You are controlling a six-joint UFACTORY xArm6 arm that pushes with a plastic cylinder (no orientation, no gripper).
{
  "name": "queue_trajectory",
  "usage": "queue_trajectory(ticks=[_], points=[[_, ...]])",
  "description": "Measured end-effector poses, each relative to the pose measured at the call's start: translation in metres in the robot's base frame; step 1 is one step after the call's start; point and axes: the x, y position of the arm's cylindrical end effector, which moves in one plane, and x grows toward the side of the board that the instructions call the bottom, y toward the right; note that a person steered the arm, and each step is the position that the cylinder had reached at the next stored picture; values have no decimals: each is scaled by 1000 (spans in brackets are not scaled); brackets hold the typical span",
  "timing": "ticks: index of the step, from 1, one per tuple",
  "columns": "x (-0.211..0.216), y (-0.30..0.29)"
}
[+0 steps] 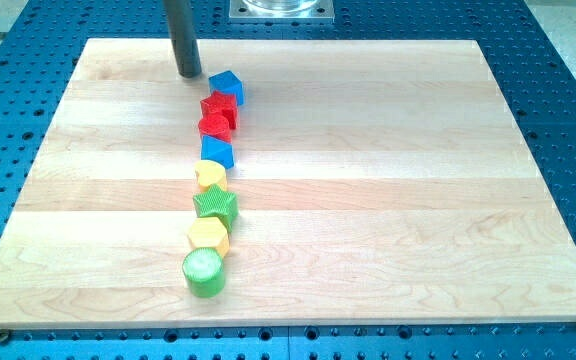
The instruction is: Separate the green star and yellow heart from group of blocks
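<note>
Several blocks stand in a line down the wooden board [368,180]. From the view's top: a blue cube [227,86], a red star [219,105], a red block [215,126], a blue block [217,152], the yellow heart [210,176], the green star [215,205], a yellow hexagon [208,235] and a green cylinder [204,271]. The yellow heart touches the blue block above and the green star below. My tip [188,73] is at the view's top, just left of the blue cube, a small gap apart.
The board lies on a blue perforated table [568,120]. A metal mount [280,9] stands at the view's top centre, beyond the board's far edge.
</note>
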Motion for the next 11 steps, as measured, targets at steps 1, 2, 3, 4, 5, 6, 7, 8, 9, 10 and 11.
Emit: queue_trajectory(ticks=[1, 2, 3, 4, 5, 6, 7, 8, 9, 10, 11], points=[[16, 3], [-8, 20], [8, 96], [121, 145], [244, 145], [280, 90], [280, 62], [264, 66], [234, 57], [223, 44], [240, 5]])
